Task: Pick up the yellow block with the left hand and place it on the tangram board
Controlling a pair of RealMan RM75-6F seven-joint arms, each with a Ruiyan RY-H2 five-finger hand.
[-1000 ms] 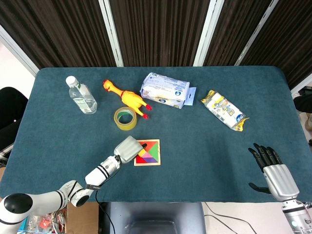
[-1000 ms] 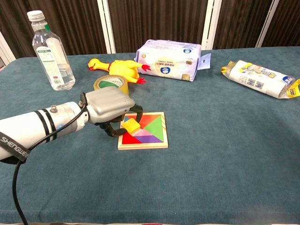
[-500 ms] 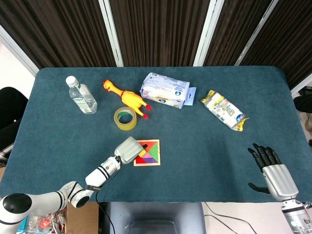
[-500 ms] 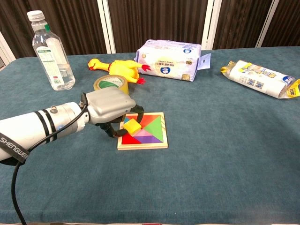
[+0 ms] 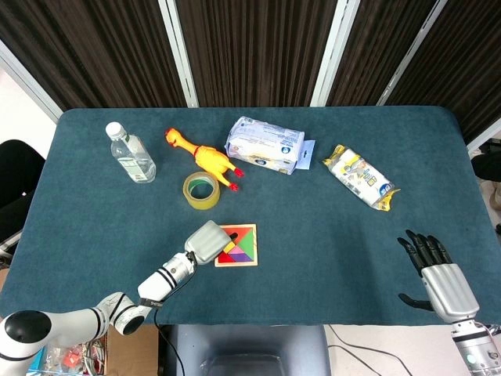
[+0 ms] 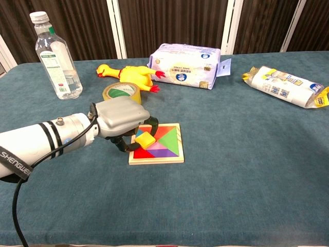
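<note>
My left hand (image 6: 121, 117) is hovering over the left edge of the tangram board (image 6: 169, 154), back of the hand up, fingers curling down around the yellow block (image 6: 146, 139). The block is lying tilted on the board's left half, on top of the coloured pieces, and my dark fingertips are sitting just beside it. In the chest view I cannot tell whether they are pinching it or only flanking it, and in the head view my left hand (image 5: 207, 240) is covering the block only in part. The board is lying flat on the teal table (image 5: 329, 258), near the front edge.

My right hand (image 5: 438, 278) is hovering far off at the front right corner, fingers spread apart and holding nothing.

Behind the board, a roll of tape (image 6: 121, 92) is lying flat, a rubber chicken (image 6: 126, 73) just beyond it, touching or nearly so. A water bottle (image 6: 56, 56) is standing upright at the far left, a tissue pack (image 6: 187, 58) is sitting at the back centre, and a snack packet (image 6: 288, 86) is lying to the right
</note>
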